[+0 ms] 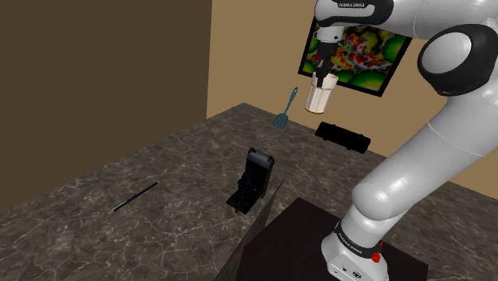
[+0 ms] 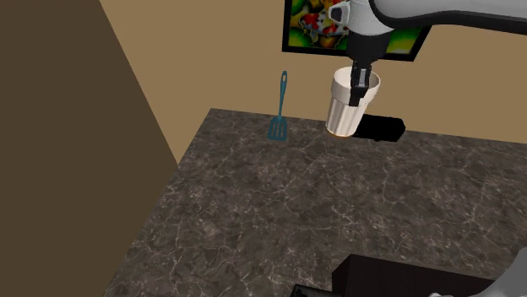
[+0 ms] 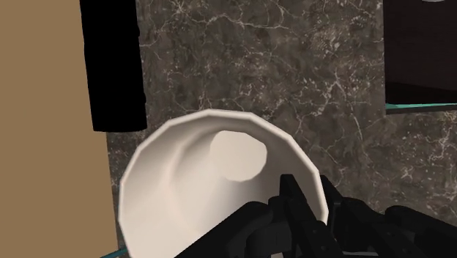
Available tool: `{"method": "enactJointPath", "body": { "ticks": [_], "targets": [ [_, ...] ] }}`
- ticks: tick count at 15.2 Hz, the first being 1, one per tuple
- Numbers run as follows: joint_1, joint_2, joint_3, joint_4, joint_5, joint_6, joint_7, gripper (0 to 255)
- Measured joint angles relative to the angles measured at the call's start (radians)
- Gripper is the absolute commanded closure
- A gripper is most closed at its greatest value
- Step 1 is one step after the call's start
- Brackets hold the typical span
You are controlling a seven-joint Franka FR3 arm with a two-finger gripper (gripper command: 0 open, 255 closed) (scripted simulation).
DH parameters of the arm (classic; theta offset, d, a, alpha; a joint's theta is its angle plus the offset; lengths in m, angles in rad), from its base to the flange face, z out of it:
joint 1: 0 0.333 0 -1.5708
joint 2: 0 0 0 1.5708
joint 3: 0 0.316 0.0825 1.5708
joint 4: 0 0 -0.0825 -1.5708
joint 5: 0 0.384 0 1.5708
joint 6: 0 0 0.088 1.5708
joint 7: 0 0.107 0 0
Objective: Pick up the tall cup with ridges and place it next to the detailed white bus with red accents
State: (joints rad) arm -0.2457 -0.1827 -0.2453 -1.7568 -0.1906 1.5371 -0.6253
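A tall cream cup with ridged sides hangs in the air, well above the dark marble counter. My gripper is shut on its rim from above, one finger inside and one outside. From the second exterior view the cup tilts slightly under the gripper. The wrist view looks down into the cup's open mouth, with the gripper clasped on the rim. A long black block lies on the counter by the tan wall, just below and behind the cup.
A teal spatula leans against the back wall, to the shoulder view's left of the cup. A black folded object stands mid-counter, and a thin black stick lies nearer the front. A colourful picture hangs behind the arm.
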Motion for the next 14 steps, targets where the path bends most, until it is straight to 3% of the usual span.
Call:
{"method": "enactJointPath", "body": {
  "ticks": [7, 14],
  "targets": [
    [-0.067, -0.071, -0.094, -0.068, -0.044, 0.029, -0.151, 255],
    [-0.130, -0.080, -0.203, -0.062, -0.074, 0.050, -0.318, 255]
  ]
}}
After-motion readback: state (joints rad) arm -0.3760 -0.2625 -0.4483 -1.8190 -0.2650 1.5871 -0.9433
